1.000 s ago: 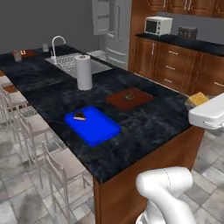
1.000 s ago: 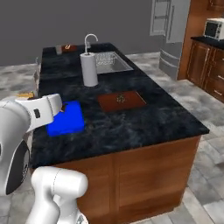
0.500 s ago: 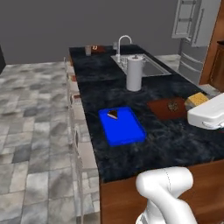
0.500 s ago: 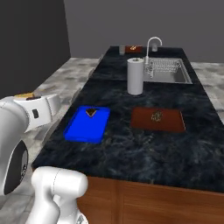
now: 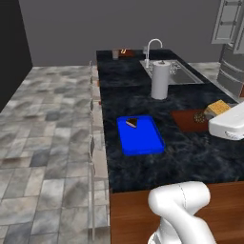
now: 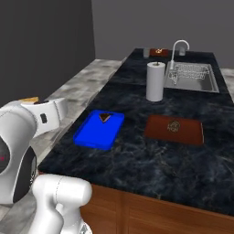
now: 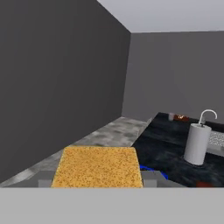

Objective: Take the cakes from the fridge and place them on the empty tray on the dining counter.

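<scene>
My gripper [image 7: 99,177] is shut on the orange-tan square cake [image 7: 98,166], which sits between the two fingers. From the left base camera this cake [image 5: 218,107] pokes out above my white hand at the right edge, over the dining counter [image 5: 190,155]. The blue tray [image 5: 140,136] [image 6: 98,130] lies flat on the black counter with the dark brown wedge cake [image 5: 132,123] [image 6: 104,118] at its far end. The tray is left of and below my hand. Part of the grey fridge [image 5: 232,47] shows at the far right.
A white paper towel roll [image 5: 159,79] [image 6: 155,81] stands beyond the tray. A reddish-brown board [image 6: 173,129] lies right of the tray. The sink [image 6: 191,77] and curved faucet [image 5: 154,47] are farther back. Stools [image 5: 96,143] line the counter's left side.
Both base views have swung round as the base moved, so the counter appears from a new angle. The orange-tan cake stays held in the gripper.
</scene>
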